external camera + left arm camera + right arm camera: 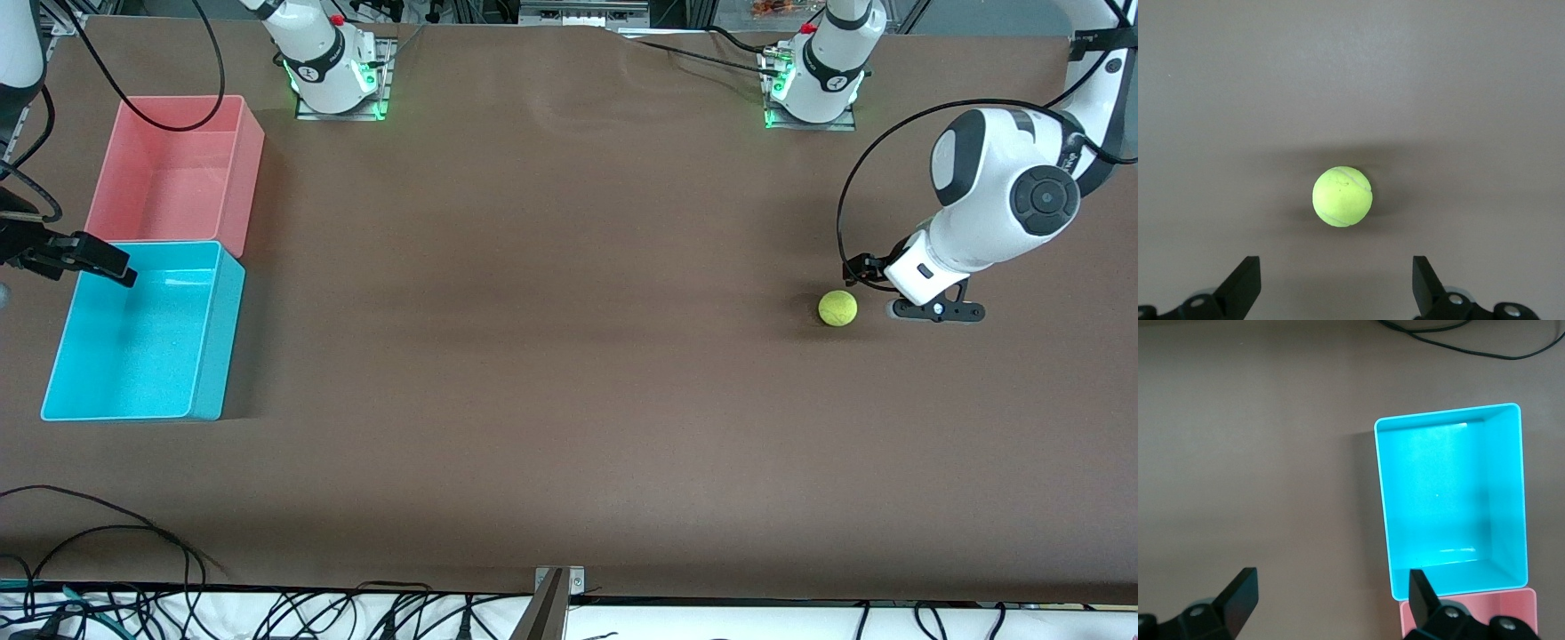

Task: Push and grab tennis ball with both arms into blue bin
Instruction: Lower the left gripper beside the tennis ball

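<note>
Yellow-green, the tennis ball (pixel 837 308) sits at right of frame beside our spread left gripper (pixel 925 309). At far left, our right gripper (pixel 111 265) hangs spread over the blue bin (pixel 206 356).

I can't read any text, label, brand or number from here. The tennis ball (pixel 1342 197) shows only a faint dark scribble on its felt, too small for me to make out, and the small dark marks on the collars of the two arm bases (pixel 331 67) are not legible either.
</note>
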You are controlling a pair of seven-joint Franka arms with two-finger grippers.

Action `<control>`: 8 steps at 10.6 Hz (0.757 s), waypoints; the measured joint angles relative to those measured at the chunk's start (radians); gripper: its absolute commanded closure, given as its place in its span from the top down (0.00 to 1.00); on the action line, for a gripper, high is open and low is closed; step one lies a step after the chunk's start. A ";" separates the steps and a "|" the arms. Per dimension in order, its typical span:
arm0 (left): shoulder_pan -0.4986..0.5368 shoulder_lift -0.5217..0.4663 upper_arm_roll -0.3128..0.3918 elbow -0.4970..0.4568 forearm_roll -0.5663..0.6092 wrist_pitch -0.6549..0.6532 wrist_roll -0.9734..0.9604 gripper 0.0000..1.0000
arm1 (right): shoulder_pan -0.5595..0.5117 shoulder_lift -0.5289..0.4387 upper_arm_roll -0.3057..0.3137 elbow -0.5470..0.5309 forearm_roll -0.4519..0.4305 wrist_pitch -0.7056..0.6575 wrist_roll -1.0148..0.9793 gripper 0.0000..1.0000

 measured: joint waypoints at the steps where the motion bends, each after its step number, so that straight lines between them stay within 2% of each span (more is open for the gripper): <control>1: 0.000 0.001 0.000 -0.029 0.000 0.039 -0.020 1.00 | 0.000 0.000 0.000 0.000 0.000 0.000 0.000 1.00; 4: -0.005 0.008 -0.004 -0.072 0.000 0.087 -0.118 1.00 | 0.000 0.000 0.000 0.000 0.000 0.000 0.000 1.00; 8: -0.006 0.059 -0.004 -0.078 0.000 0.131 -0.132 1.00 | 0.000 0.000 0.000 0.000 0.000 0.000 0.000 1.00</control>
